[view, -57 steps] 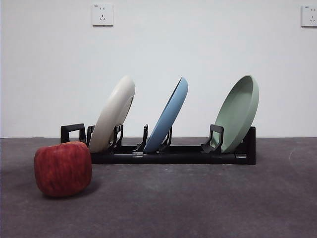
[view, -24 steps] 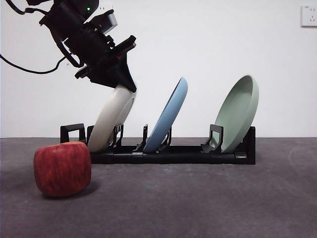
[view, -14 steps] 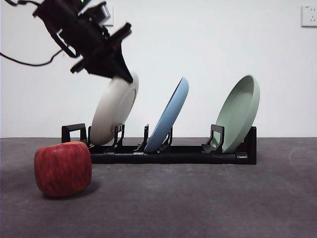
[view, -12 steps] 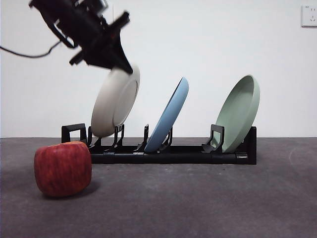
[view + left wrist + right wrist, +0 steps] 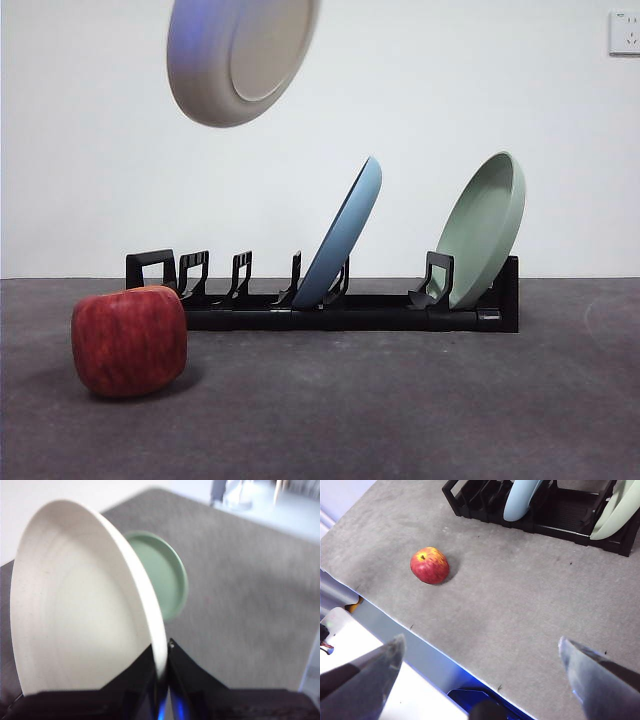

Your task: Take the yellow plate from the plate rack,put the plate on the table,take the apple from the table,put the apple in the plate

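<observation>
Gripping: the rim of the yellow plate (image 5: 75,605) is pinched between the 2 closed jaws of the left gripper (image 5: 162,672).
Plate look: a wide, shallow, matte cream disc with a raised rim, seen tilted and slightly blurred.
Plate position: held high in the air, well above the plate rack (image 5: 330,300).
Change: 0.5 s ago its lower edge was just above the rack's slots; the arm is now out of the front view.
Right gripper (image 5: 480,655): jaws spread wide, nothing held, above the table (image 5: 520,610).
Apple (image 5: 129,340): rested on the table, near the rack's loop end.
</observation>
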You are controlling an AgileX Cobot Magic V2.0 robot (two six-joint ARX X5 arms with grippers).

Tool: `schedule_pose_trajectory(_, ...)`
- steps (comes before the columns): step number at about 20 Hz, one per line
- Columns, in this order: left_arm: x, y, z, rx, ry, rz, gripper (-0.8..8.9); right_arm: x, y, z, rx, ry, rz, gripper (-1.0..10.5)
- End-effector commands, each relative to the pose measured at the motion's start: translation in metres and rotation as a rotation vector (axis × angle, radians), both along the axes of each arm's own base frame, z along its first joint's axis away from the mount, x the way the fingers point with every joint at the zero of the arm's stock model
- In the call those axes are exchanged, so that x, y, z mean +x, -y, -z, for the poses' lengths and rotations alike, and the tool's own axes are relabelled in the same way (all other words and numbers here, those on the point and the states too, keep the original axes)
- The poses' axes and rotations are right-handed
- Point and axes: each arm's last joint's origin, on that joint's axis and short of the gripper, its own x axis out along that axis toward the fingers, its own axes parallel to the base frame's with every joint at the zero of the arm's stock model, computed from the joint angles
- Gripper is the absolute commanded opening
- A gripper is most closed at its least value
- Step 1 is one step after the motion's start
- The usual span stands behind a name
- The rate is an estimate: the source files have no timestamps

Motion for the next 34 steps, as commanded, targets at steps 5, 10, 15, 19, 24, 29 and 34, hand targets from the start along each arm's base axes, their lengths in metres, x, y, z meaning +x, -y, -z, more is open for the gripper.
schedule_pose_trajectory(5, -0.066, 0.079, 0.040, 0.429, 0.112, 0.171, -0.06, -0.002, 0.000, -0.008, 0.020, 0.017, 0.011, 6.3)
schedule_pose_trajectory(10, -0.075, 0.126, 0.099, 0.620, 0.078, 0.256, -0.06, -0.011, 0.001, -0.030, 0.037, 0.077, 0.019, 6.3)
schedule_pose_trajectory(15, -0.071, 0.167, 0.155, 0.709, 0.070, 0.295, -0.06, -0.023, 0.003, -0.054, 0.047, 0.156, 0.017, 6.3)
schedule_pose_trajectory(19, -0.064, 0.185, 0.196, 0.780, 0.068, 0.270, -0.06, -0.027, 0.003, -0.061, 0.051, 0.182, 0.017, 6.3)
schedule_pose_trajectory(24, -0.060, 0.192, 0.237, 0.845, 0.076, 0.231, -0.06, -0.026, 0.003, -0.061, 0.050, 0.182, 0.017, 6.3)
schedule_pose_trajectory(29, -0.060, 0.194, 0.248, 0.797, -0.018, 0.219, 0.01, -0.026, 0.003, -0.061, 0.050, 0.182, 0.017, 6.3)
schedule_pose_trajectory(34, -0.064, 0.191, 0.250, 0.780, -0.127, 0.215, 1.68, -0.026, 0.003, -0.061, 0.050, 0.177, 0.016, 6.3)
